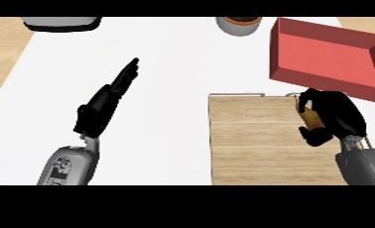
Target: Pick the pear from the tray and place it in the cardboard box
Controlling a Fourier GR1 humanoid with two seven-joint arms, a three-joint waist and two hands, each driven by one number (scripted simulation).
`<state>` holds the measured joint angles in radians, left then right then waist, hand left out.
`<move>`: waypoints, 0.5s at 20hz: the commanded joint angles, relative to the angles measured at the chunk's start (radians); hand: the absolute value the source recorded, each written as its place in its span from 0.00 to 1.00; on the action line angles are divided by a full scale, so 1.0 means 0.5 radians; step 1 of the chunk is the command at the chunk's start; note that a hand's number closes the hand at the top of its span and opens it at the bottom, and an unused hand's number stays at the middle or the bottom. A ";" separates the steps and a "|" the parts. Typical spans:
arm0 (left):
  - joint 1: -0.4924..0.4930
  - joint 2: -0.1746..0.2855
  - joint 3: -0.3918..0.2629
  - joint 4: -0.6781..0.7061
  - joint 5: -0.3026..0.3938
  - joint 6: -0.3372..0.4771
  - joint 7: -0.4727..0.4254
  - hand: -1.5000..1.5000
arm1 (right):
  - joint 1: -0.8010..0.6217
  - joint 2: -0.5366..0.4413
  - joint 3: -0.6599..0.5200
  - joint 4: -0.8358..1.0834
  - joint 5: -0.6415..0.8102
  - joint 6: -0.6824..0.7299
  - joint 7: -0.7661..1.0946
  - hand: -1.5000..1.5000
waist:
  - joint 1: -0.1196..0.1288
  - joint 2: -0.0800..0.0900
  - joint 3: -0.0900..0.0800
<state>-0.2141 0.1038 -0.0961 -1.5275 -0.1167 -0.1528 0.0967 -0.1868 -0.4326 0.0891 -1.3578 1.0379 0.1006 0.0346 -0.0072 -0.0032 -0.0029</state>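
Observation:
On the wooden tray (256,142) at the lower right, my right hand (336,115) is curled round a yellow-orange pear (310,114), most of which is hidden by the fingers. This hand sits at the tray's far right corner, just below the red box (322,56) that stands at the upper right with its open side up. My left hand (110,98) is over the white counter at the left, fingers straight and pointing up-right, holding nothing.
A white pot with brown contents (239,25) stands at the counter's far edge, left of the box. A grey and white appliance (61,23) shows at the top left. Wooden floor borders the white counter (168,73) on the left.

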 commanded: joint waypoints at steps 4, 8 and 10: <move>0.067 -0.008 -0.018 -0.100 -0.030 0.007 0.005 0.50 | 0.196 0.008 -0.127 -0.432 -0.010 -0.263 -0.014 1.00 | -0.001 0.000 0.005; 0.075 -0.007 -0.013 -0.077 -0.032 -0.012 0.012 0.50 | 0.368 -0.101 -0.261 -0.963 -0.203 0.023 0.028 1.00 | -0.012 -0.001 0.005; 0.033 0.046 0.091 0.025 0.048 -0.064 -0.038 0.50 | 0.413 -0.081 -0.255 -1.238 -0.322 0.167 0.073 1.00 | -0.030 -0.004 0.003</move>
<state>-0.1866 0.1050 -0.0900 -1.5514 -0.1202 -0.1604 0.0954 -0.0508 -0.4657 -0.0155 -1.7659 0.9484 0.1026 0.0529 -0.0145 -0.0042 -0.0010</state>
